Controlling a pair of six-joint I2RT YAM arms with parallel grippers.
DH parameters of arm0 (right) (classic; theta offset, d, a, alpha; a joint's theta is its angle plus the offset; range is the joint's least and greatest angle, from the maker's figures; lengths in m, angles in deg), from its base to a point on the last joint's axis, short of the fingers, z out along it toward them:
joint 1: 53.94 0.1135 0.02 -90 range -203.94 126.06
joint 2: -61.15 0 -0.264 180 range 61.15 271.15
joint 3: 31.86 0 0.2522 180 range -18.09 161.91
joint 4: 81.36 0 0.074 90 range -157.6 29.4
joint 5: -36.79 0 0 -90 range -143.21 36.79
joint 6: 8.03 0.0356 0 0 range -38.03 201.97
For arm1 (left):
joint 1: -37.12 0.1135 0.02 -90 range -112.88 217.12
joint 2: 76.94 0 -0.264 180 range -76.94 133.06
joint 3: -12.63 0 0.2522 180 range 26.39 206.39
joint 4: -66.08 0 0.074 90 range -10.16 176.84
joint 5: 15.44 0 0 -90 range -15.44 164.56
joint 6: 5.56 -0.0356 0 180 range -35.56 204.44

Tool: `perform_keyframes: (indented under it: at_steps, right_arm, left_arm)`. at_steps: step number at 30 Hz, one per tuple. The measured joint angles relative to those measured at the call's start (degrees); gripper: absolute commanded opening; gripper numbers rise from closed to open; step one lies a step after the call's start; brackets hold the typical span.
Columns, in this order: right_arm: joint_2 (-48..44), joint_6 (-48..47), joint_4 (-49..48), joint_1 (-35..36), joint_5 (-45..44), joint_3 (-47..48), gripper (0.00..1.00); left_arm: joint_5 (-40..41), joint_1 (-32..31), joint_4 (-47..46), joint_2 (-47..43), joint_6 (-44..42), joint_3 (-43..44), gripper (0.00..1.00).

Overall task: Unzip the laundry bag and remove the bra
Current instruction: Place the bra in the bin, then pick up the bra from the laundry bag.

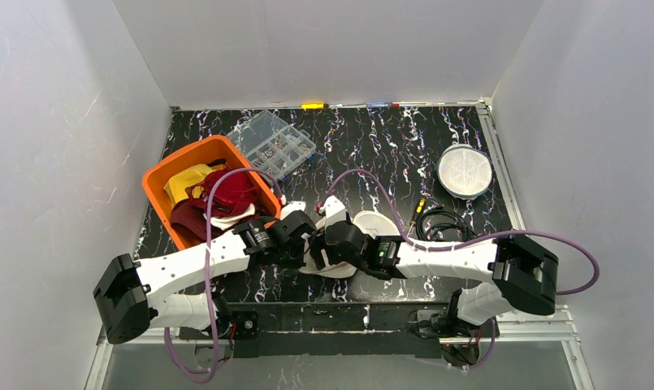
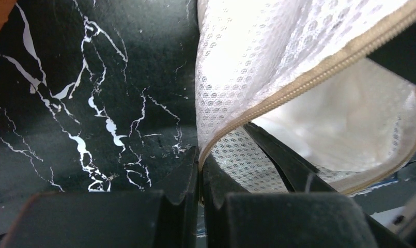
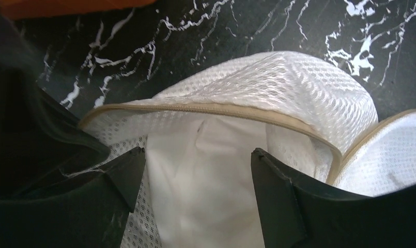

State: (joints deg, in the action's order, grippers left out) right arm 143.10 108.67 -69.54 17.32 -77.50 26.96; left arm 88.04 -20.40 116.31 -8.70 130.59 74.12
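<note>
The white mesh laundry bag point(image 1: 370, 223) lies on the black marbled table between my two arms, its beige zipper edge point(image 3: 195, 108) parted. My left gripper point(image 2: 199, 155) is shut on that zipper edge point(image 2: 309, 77), pinching the mesh point(image 2: 247, 67) at the mouth's near corner. Inside the opening shows smooth white fabric, the bra point(image 3: 211, 139). My right gripper point(image 3: 195, 155) is open and reaches into the mouth, one finger on either side of the bra without closing on it. In the top view both grippers point(image 1: 307, 236) point(image 1: 327, 244) meet over the bag and hide most of it.
An orange bin point(image 1: 157, 175) with red and yellow garments stands just left of the bag. A clear compartment box point(image 1: 275, 142) sits behind it. A round white mesh disc point(image 1: 465, 171) and a black cable coil point(image 1: 441, 221) lie to the right.
</note>
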Motion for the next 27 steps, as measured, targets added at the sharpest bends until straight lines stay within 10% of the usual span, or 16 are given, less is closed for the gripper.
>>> perform_keyframes:
  at_steps: [12,27]
  right_arm:
    - [2.1,-0.59,-5.33,-0.04,2.95,0.0,0.76]
    - [5.07,0.57,-4.2,-0.04,-1.4,-0.48,0.31]
  left_arm:
    - [-0.15,0.0,-0.04,-0.2,0.17,-2.16,0.0]
    - [0.02,0.0,-0.52,-0.63,0.59,-3.96,0.0]
